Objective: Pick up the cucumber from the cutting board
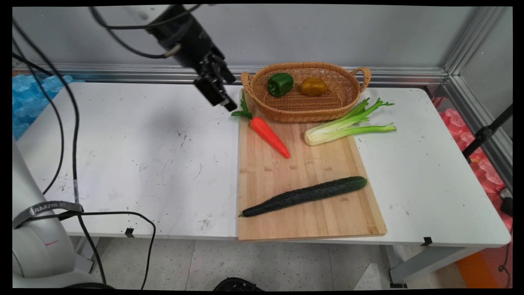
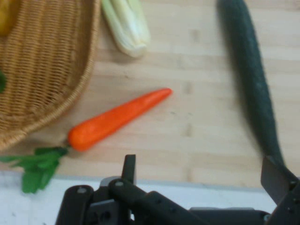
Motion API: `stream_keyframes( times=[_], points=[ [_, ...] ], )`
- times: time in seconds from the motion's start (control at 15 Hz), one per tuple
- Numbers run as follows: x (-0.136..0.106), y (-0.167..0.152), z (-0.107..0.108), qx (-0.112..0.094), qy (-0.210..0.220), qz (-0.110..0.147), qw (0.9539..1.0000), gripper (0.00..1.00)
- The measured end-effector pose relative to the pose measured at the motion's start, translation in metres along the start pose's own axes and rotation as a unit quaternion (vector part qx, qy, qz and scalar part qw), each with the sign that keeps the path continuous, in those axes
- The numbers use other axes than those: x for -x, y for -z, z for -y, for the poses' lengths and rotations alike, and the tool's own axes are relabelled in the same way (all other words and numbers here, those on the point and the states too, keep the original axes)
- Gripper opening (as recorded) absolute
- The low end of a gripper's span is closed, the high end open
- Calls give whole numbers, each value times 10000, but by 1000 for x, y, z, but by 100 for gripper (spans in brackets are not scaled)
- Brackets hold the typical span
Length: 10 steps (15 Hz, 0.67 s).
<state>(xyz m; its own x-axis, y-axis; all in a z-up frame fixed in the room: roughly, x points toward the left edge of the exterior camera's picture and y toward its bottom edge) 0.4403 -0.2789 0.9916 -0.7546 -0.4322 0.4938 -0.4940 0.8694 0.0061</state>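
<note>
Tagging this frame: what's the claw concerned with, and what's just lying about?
By the claw, open: carrot, nearest; cutting board under it.
Lying about: cucumber, celery, basket holding green pepper and yellowish vegetable.

The cutting board (image 1: 311, 192) is pale tan wood with lengthwise grain and lies on a white tabletop (image 1: 135, 155) flecked with dark scuffs. On the board lie a bright orange carrot (image 1: 270, 137) with green leaves, a dark green cucumber (image 1: 305, 196) and pale green celery (image 1: 348, 127) whitening at its base. At the board's far end a golden-brown woven basket (image 1: 307, 107) holds a green pepper (image 1: 280, 84) and a yellow-brown one (image 1: 313, 87). The tool (image 1: 221, 96) is black.
</note>
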Motion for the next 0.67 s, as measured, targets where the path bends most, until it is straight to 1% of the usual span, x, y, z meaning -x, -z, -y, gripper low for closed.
stream_keyframes(
  times=[0.13,0.4,0.67],
  points=[
    [10,10,-13,83,32,-12,10000,100],
    [27,19,-38,163,268,18,9995,100],
    [35,13,-63,247,272,-16,9993,100]
  ],
)
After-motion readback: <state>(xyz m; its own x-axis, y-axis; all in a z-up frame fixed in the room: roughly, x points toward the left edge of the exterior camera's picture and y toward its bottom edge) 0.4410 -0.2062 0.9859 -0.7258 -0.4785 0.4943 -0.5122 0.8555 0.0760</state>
